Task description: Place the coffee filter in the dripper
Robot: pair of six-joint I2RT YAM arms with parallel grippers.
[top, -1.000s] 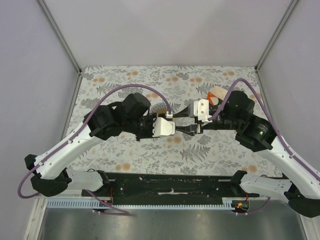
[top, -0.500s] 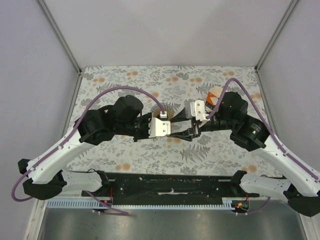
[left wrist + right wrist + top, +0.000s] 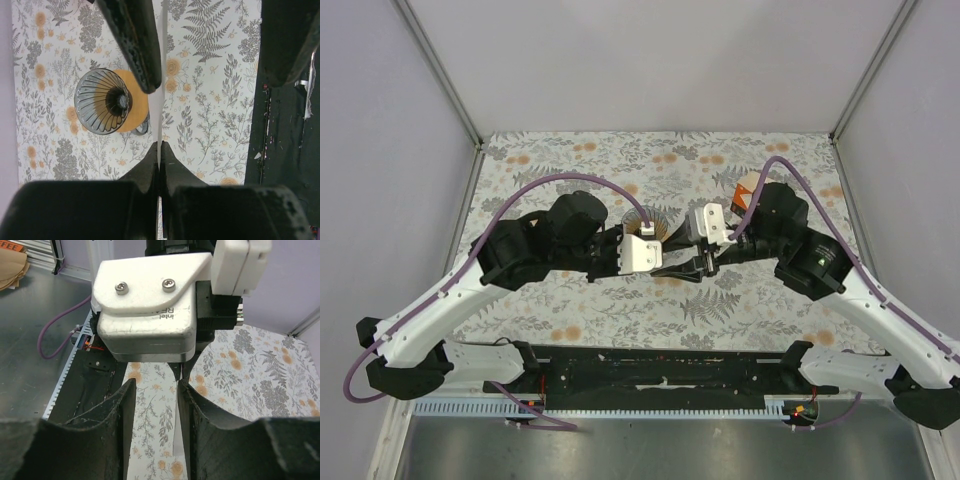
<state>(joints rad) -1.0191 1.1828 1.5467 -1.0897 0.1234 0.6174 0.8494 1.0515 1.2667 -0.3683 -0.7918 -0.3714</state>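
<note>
Over the last second the right jaws have advanced onto the left jaws, probably for a handover, so the coffee filter [image 3: 159,107] is not yet seated. The left jaws clamp it edge-on. The right jaws straddle it, parted, one finger close against it. The dripper [image 3: 107,102] stands on the worktop [image 3: 570,160], ahead of and beside the left jaws. A carton [image 3: 748,187] lies behind the right jaws, out of the way.

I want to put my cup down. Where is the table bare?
Bare: the far strip of cloth behind the dripper and carton, and the near patch between the arms. Crowded: the middle, where left gripper and right gripper meet by the dripper.
</note>
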